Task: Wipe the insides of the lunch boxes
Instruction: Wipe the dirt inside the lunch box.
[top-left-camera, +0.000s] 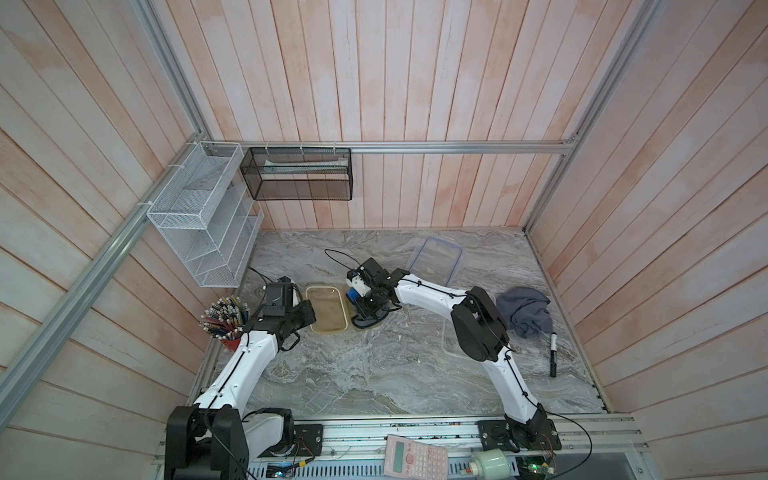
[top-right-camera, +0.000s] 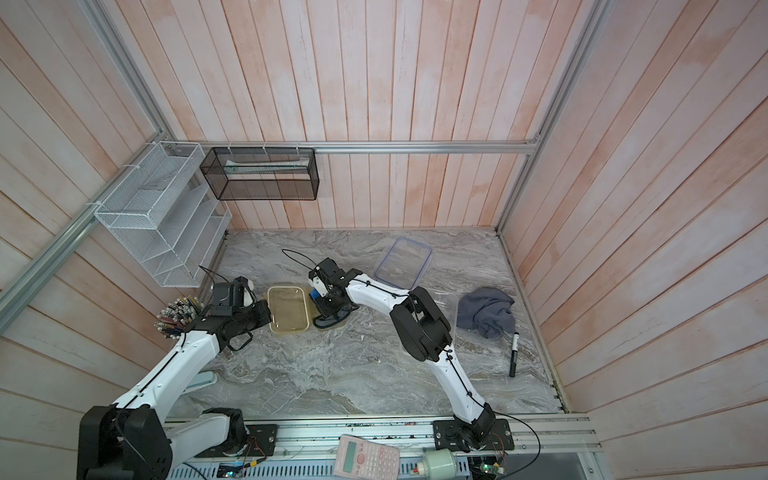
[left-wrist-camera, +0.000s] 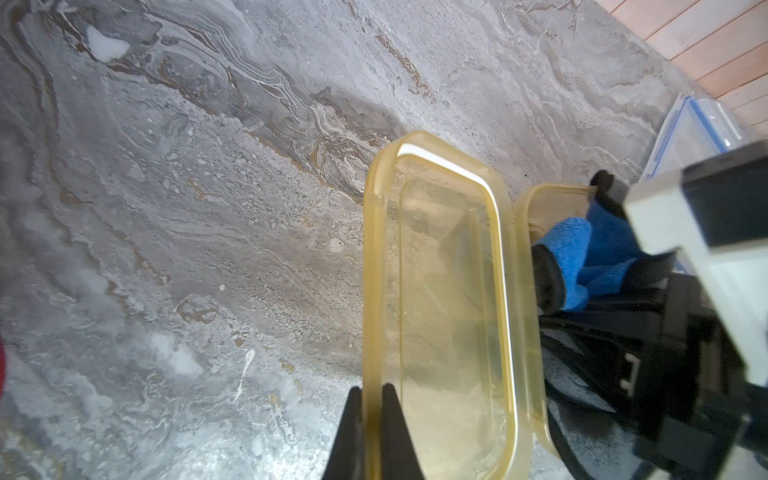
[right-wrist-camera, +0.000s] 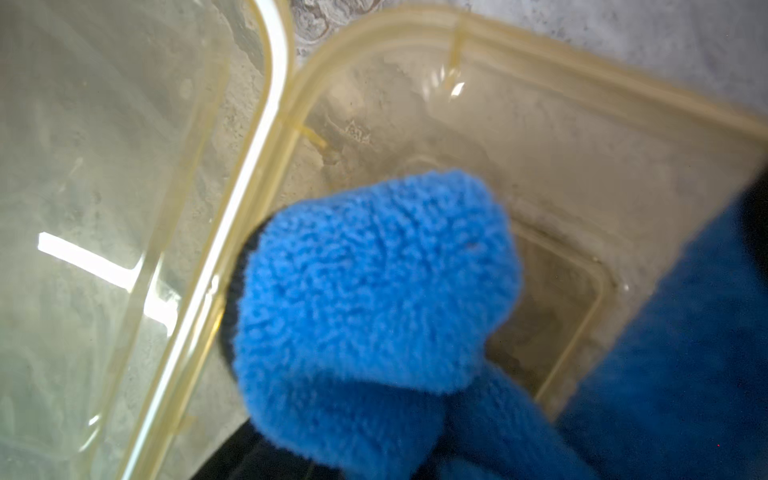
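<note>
Yellow box (right-wrist-camera: 478, 124) – open, upright on bench (top-left-camera: 374, 374), left of ctr; in both top views mostly hidden beneath right pincer (top-left-camera: 358, 302), w/ only near rim showing. Inside: blue cloth (right-wrist-camera: 374, 299), bunched up, low btwn the walls, close to one long wall; whether touching the floor of box – cannot tell. Right pincer: pointing down into box, closed tight on blue cloth, w/ cloth folded over one finger.

Yellow lid (top-left-camera: 327, 308): held in left pincer, just left of yellow box, long sides parallel, rims almost touching. Left pincer (left-wrist-camera: 372, 415): clamped hard on lid's long rim, side away from box, nr the front corner; one finger outside rim, one inside.

Clear box (top-left-camera: 449, 343): open, right of ctr, well apart from yellow box, partly under elbow of right arm (top-left-camera: 478, 328). Clear lid (top-left-camera: 436, 259), blue-rimmed: flat on bench toward the back, apart from clear box. Grey cloth (top-left-camera: 525, 311): crumpled, just right of clear box. Marker (top-left-camera: 554, 353): lying nr grey cloth, on front side. Pencil cup (top-left-camera: 226, 324): red, packed full, at left edge of bench. Calculator (top-left-camera: 415, 455): pink, on rail (top-left-camera: 415, 432) in front of bench.
</note>
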